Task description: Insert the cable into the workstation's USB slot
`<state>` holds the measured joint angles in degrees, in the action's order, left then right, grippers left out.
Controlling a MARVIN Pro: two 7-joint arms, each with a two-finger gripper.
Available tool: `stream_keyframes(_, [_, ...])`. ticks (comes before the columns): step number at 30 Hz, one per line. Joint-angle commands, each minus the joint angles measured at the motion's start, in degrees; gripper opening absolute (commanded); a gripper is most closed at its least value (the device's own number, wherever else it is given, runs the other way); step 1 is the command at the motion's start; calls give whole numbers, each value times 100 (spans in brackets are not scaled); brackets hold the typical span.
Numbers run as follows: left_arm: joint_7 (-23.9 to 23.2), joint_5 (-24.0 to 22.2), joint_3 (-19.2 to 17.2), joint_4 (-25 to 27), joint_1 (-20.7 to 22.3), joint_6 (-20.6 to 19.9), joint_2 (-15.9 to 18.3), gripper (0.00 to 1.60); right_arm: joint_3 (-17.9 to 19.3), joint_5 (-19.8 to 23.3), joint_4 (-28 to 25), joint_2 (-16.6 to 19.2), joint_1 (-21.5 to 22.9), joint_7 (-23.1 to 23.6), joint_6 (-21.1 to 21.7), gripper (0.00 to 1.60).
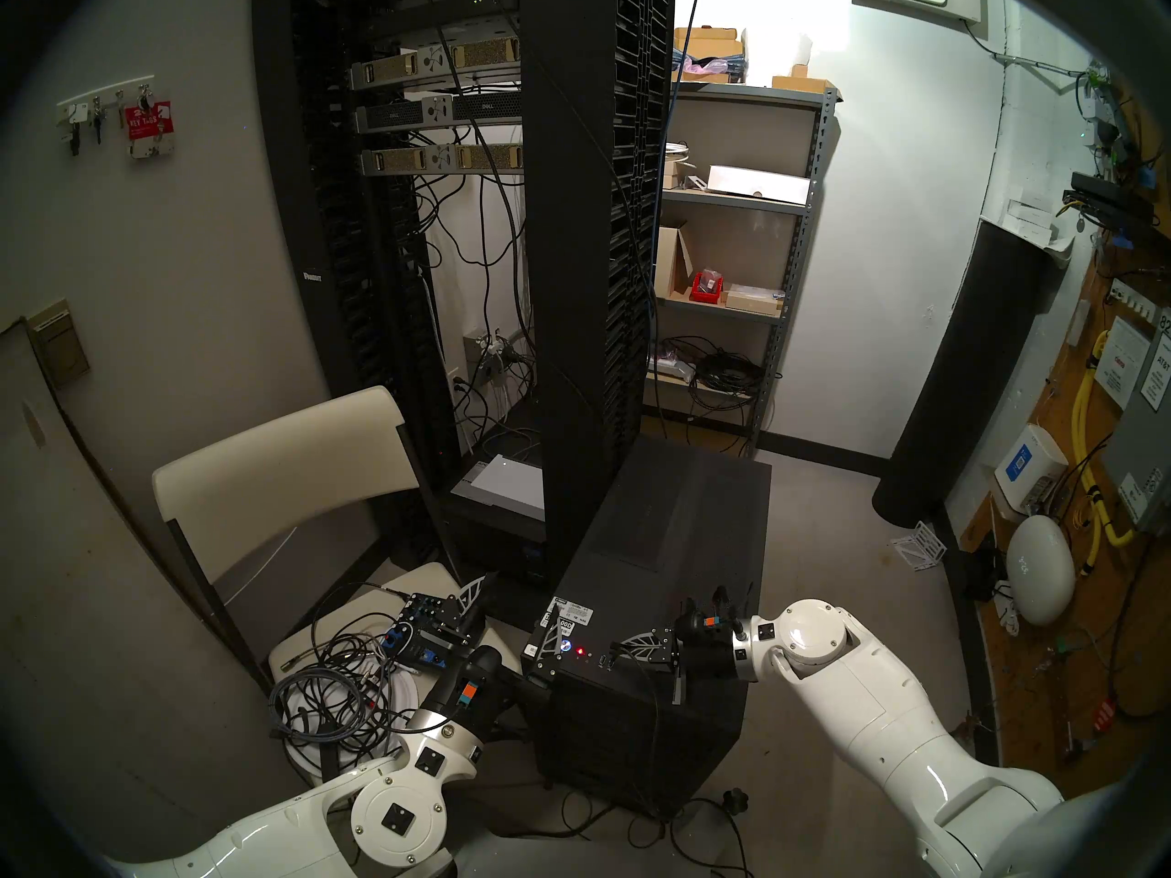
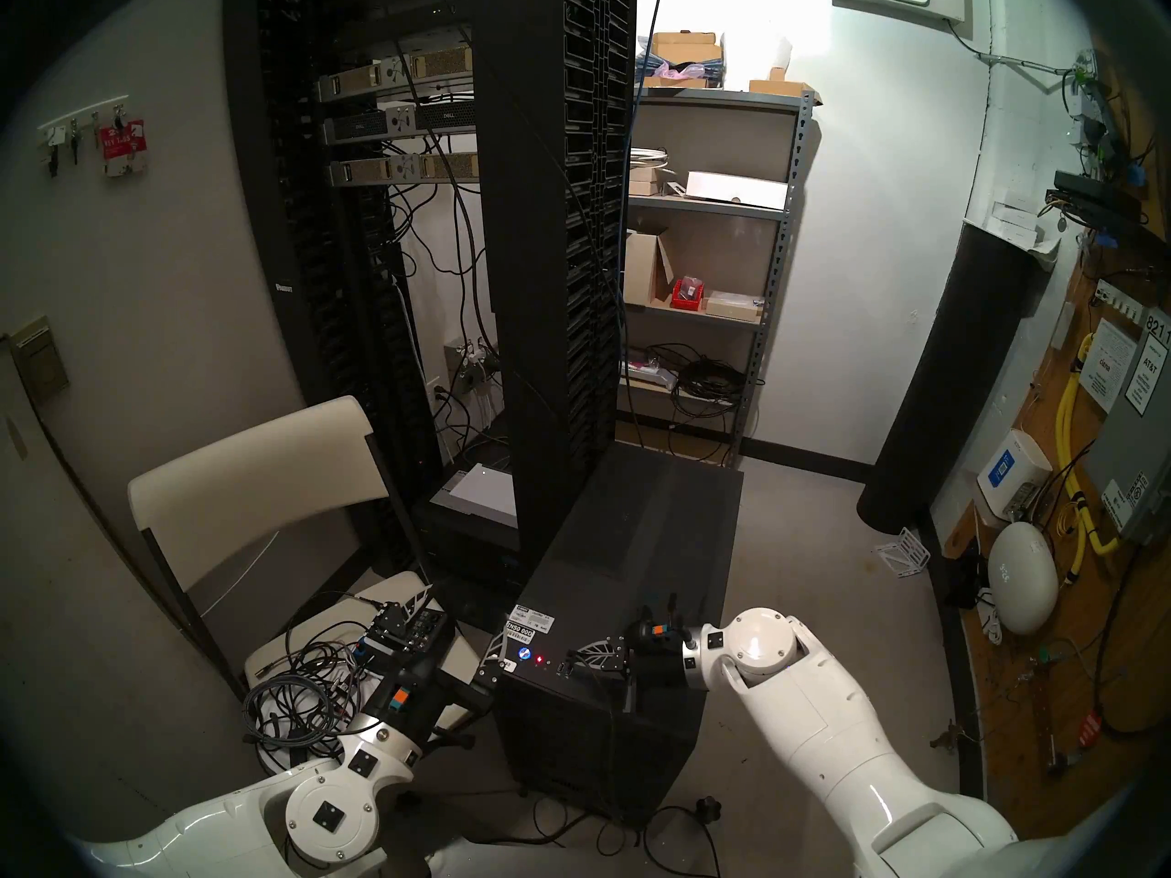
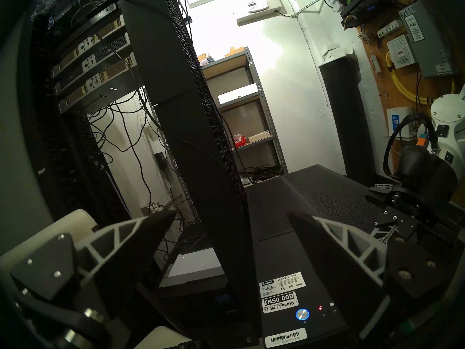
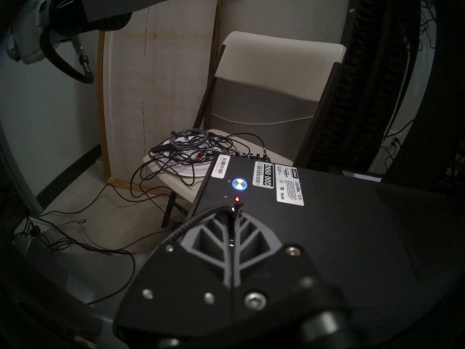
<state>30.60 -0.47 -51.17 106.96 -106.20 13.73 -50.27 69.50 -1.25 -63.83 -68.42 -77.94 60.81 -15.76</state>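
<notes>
At lower left of the head view we see the chair (image 1: pixel 279 477), its seat piled with cords (image 1: pixel 329 686). Our left gripper (image 1: pixel 507 617) hangs at lower centre with its fingers spread wide and nothing between them, straddling the left front corner of the workstation (image 1: pixel 665 541). Right of the red light (image 1: pixel 580 650) (beside the lit blue button), our right gripper (image 1: pixel 618 650) has its fingers pressed together on the cable (image 1: pixel 656 731), whose plug end sits at the USB ports; we cannot tell whether it is seated.
</notes>
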Motion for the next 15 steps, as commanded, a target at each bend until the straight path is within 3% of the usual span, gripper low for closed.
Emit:
stream_keyframes(1, [7,0,8,108,-17,62,-3,160,-12,28,-47,-52,53,34,2,0])
stream_keyframes(15, [23,-8,36,102,-18,71,2,160,-52,-85,122,-79,71,-84,-131,0])
